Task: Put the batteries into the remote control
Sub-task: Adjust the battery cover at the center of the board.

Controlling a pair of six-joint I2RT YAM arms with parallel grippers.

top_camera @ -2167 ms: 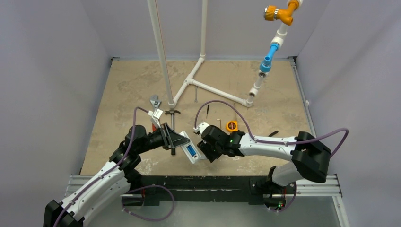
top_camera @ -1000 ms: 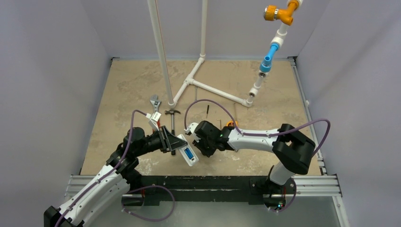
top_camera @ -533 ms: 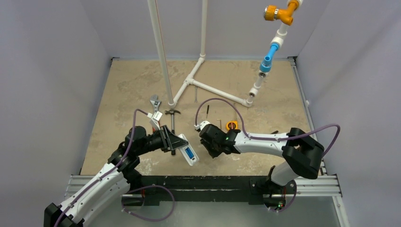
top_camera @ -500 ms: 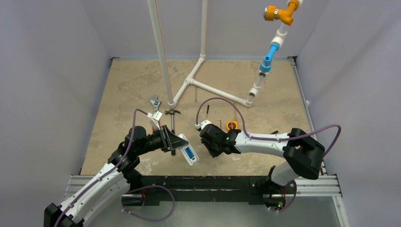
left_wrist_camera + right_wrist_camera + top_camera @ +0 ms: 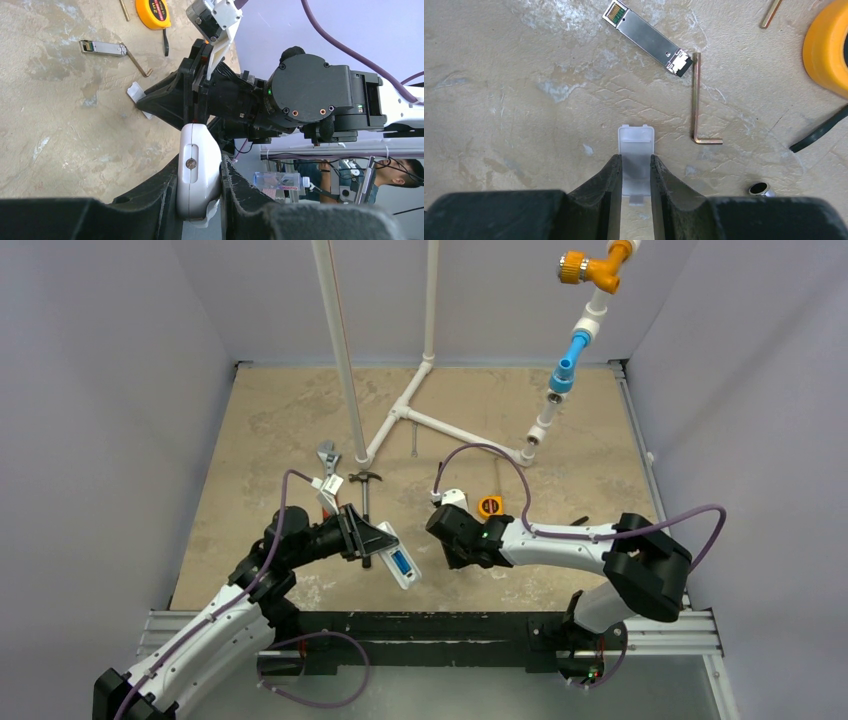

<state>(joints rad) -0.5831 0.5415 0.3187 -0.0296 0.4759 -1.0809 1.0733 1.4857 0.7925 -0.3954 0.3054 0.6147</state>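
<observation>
Between the fingers of the left gripper (image 5: 200, 162) sits the remote control (image 5: 198, 172), a slim white plastic body with a rounded end and one small screw in it. This gripper is closed firmly on the two long sides of the remote control and holds it above the table (image 5: 260, 440), tilted, with the back turned upward. From the top view a blue patch shows in the open recess of the back, so the batteries (image 5: 400, 561) lie inside; how many, I cannot tell. Just beside it, to the right, the right gripper (image 5: 634, 162) points down to the table. Its jaws are almost closed and they clamp the small flat grey-white cover piece (image 5: 636, 137) by its two long edges. Beyond the fingertips of this gripper lie a brass hex key (image 5: 698, 100), a silver module (image 5: 646, 37) and an orange tape measure (image 5: 826, 50).
</observation>
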